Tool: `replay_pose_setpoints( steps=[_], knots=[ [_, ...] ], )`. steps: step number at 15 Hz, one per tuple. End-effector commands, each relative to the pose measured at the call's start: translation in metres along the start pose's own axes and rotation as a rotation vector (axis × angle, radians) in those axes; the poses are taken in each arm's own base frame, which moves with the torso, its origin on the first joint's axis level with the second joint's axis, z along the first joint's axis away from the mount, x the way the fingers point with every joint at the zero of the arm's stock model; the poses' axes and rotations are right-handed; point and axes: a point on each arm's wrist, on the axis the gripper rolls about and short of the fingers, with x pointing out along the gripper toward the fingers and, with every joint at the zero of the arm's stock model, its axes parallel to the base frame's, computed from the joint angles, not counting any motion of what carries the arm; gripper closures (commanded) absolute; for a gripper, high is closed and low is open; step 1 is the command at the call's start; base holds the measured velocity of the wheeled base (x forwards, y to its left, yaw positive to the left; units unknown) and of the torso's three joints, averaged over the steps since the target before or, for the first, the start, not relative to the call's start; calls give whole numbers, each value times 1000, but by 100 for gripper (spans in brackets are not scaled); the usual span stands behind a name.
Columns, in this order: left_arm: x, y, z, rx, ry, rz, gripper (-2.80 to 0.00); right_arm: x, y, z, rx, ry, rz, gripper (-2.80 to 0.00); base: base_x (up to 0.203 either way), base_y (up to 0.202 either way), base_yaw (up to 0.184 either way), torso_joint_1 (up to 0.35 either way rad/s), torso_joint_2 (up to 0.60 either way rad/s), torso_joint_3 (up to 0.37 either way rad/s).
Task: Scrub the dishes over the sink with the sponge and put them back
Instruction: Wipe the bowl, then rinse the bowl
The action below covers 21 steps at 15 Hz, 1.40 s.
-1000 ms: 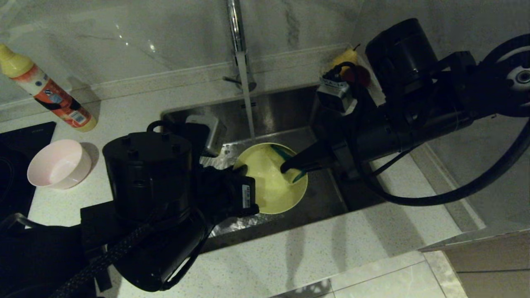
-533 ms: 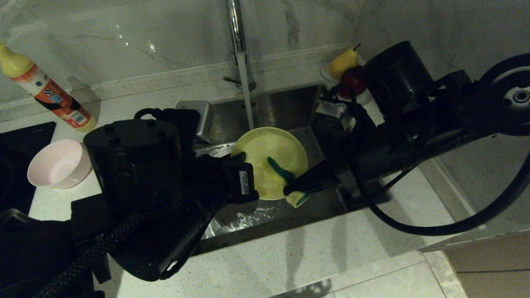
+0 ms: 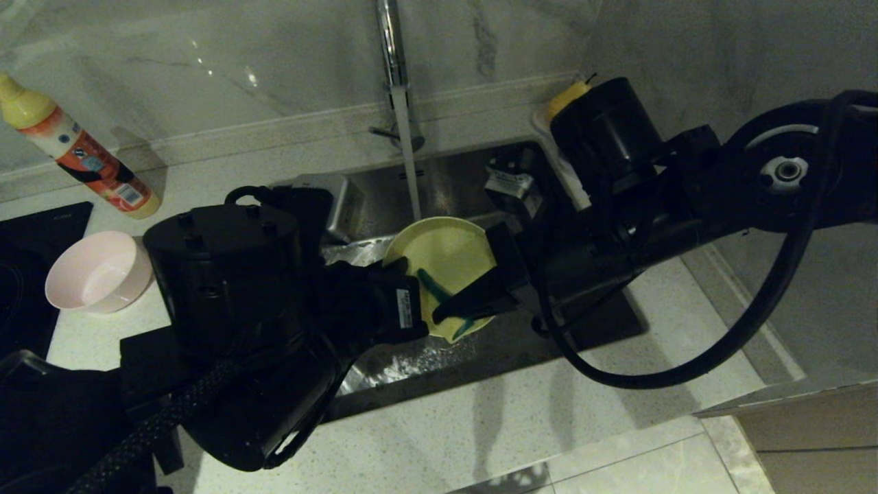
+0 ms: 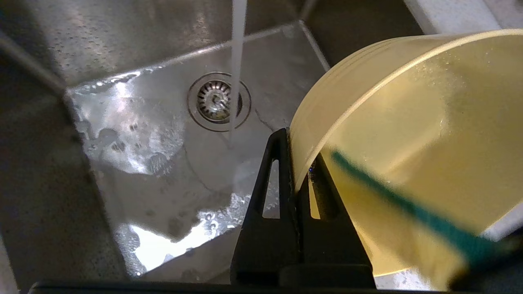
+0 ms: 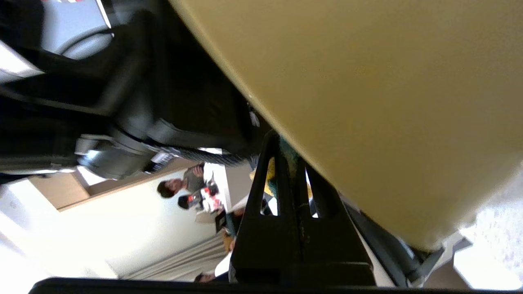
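Note:
Over the sink (image 3: 459, 182) my left gripper (image 3: 403, 269) is shut on the rim of the yellow bowl (image 3: 449, 254), one finger inside and one outside, and holds it tilted with its opening toward the right arm. My right gripper (image 3: 447, 312) is shut on the yellow-and-green sponge (image 3: 432, 285), which is pressed against the bowl's inner face. The left wrist view shows the bowl (image 4: 408, 122), the sponge's green edge (image 4: 408, 208) and the gripper (image 4: 296, 151). In the right wrist view the bowl (image 5: 367, 81) fills the frame beside the gripper (image 5: 286, 143), with the sponge (image 5: 288, 153) pinched at its tips.
Water runs from the chrome tap (image 3: 389, 41) down to the drain strainer (image 4: 214, 101) just behind the bowl. A pale pink bowl (image 3: 99, 271) stands on the counter at the left, near a black hob (image 3: 27, 274) and a soap bottle (image 3: 75, 147). A pear (image 3: 566, 96) shows behind the right arm.
The left gripper has held the yellow bowl at about the same height and tilt. The right gripper has swept the sponge leftward across the bowl's inside, and the right arm has swung left.

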Motion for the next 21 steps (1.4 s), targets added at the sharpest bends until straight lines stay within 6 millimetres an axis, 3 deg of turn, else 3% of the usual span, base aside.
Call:
replay_pose_setpoints(
  steps=[1, 7, 11, 16, 21],
  knots=[
    [1, -1, -2, -5, 3, 1, 0, -11, 4, 5, -11, -37, 4, 0, 0, 0, 0, 0, 0, 0],
    [1, 0, -3, -5, 8, 1, 0, -62, 19, 14, -33, -149, -15, 0, 0, 0, 0, 0, 0, 0],
    [0, 1, -2, -10, 2, 10, 0, -71, 20, 11, -23, -154, -25, 0, 0, 0, 0, 0, 0, 0],
    [12, 13, 3, -43, -5, 70, 0, -91, 35, -14, -19, -133, -19, 0, 0, 0, 0, 0, 0, 0],
    [47, 46, 1, -111, 88, 230, 0, -136, 62, -46, -68, -205, -1, 0, 0, 0, 0, 0, 0, 0]
  ],
)
